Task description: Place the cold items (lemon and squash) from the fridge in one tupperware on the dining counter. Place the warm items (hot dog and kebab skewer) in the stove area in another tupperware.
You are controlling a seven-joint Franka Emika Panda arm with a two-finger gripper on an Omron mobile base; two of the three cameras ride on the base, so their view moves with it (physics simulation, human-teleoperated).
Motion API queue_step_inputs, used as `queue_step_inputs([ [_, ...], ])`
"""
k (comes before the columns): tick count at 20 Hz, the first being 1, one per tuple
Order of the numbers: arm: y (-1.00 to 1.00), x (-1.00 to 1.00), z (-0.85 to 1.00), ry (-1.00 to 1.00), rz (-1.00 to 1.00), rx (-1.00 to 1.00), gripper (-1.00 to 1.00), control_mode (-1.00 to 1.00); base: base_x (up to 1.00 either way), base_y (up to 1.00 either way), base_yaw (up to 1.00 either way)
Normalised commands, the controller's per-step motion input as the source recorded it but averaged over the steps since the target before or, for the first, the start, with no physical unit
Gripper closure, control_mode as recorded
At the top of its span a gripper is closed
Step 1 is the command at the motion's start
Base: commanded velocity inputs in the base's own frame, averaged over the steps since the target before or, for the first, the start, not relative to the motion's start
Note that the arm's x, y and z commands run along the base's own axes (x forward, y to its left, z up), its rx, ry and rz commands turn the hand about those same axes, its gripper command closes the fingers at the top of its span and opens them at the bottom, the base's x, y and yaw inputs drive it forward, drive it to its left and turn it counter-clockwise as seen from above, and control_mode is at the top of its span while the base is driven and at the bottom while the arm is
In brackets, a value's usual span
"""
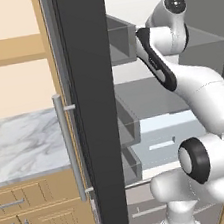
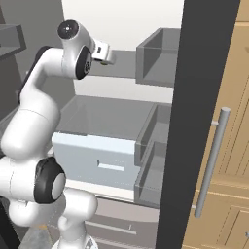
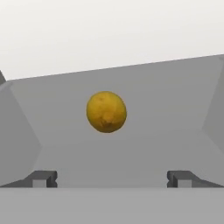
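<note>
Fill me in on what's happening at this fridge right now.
The white arm is reaching into the open fridge. In the hand view, its gripper is open and holds nothing, fingertips spread wide and pointed at a lemon sitting on a grey shelf ahead. The lemon lies centred between the fingertips but beyond them, untouched. It looks like an approach before a grasp.

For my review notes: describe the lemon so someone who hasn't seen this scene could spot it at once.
Look into the open fridge, on a grey shelf. The lemon sits there alone, straight ahead of the open gripper and clear of it. It is a round, dimpled yellow ball, the one coloured thing against flat grey.
</note>
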Motion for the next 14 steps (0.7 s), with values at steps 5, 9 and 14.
queue_step_inputs([
  [5, 0.0, 0.43, -0.12, 0.0, 0.0, 0.0, -1.0, -1.0, 0.0, 0.0, 0.0],
  [9, 0.0, 0.43, -0.16, 0.01, 0.0, -0.04, -1.0, -1.0, 0.0, 0.0, 0.0],
  [14, 0.0, 0.5, -0.12, 0.05, 0.0, -0.01, -1.0, -1.0, 0.0, 0.0, 0.0],
])
